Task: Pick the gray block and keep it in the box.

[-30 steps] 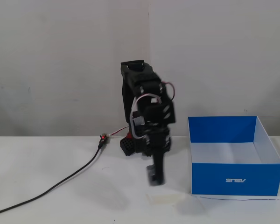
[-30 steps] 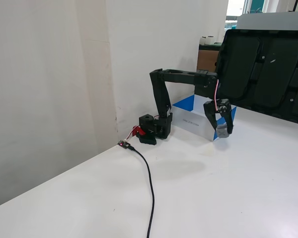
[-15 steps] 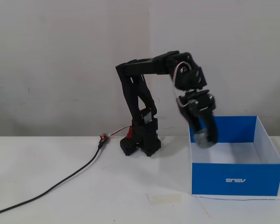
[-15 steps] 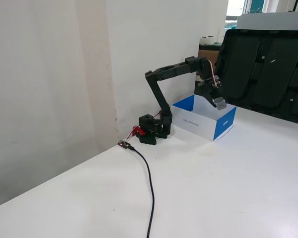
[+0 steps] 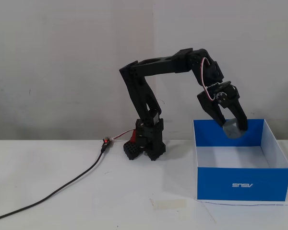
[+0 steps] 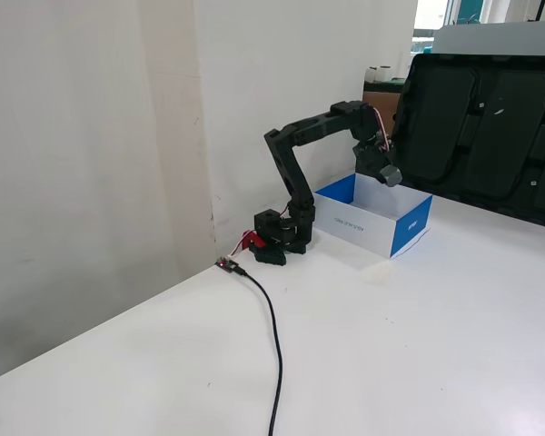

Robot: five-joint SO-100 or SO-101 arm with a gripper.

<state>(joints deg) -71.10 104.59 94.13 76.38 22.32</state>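
Since a moment ago, the arm has swung farther over the box (image 5: 240,184), so the claw (image 5: 232,128) now hangs above the middle of its white floor. On the left of the tabletop (image 5: 62,211) lies a black cable (image 5: 62,189). On the right, the claw is pinching the gray block (image 5: 232,130), held up in the air over the box, not touching it.

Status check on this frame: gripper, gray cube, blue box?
Gripper shut on small gray plastic cube. Cube held above open blue cardboard box, not released. Nothing in the way.
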